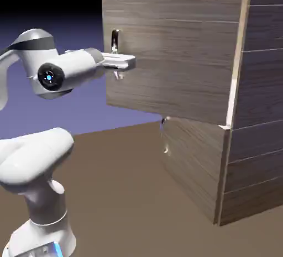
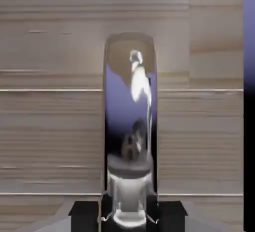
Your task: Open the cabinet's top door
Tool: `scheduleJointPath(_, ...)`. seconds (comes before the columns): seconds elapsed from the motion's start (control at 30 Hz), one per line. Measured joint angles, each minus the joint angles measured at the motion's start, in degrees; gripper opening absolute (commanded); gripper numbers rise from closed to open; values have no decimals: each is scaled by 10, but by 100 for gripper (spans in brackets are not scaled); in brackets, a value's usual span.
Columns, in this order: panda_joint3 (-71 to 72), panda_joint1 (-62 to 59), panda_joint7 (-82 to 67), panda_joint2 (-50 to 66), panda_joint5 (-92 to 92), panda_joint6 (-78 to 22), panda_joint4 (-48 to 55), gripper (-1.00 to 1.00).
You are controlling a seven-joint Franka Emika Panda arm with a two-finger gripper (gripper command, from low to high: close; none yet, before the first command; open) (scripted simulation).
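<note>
Gripping the handle [image 1: 115,41] of the top door [image 1: 171,57], upper centre of frame, ajar; gripper [image 1: 118,67] pinching it. Pulling along the hinge arc, keeping fingers square, avoiding slip.

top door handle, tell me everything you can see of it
The handle is a small upright bar of shiny, mirror-like metal, mounted near the free edge of the top door, which stands swung out from the cabinet. The gripper is at its lower end, fingers on both sides, seemingly closed on it.
</note>
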Motion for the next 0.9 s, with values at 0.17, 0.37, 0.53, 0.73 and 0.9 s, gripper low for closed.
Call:
scheduleJointPath(0.17,-23,-102,4,-1,16,-115,-5,-100)
scheduleJointPath(0.37,-140,-112,-84,109,-102,-209,19,-100)
scheduleJointPath(0.53,-215,-98,-153,213,-193,-268,56,-100)
scheduleJointPath(0.73,-289,-62,-229,338,-291,-328,118,-100)
scheduleJointPath(0.9,-347,-17,-287,442,-364,-378,184,-100)
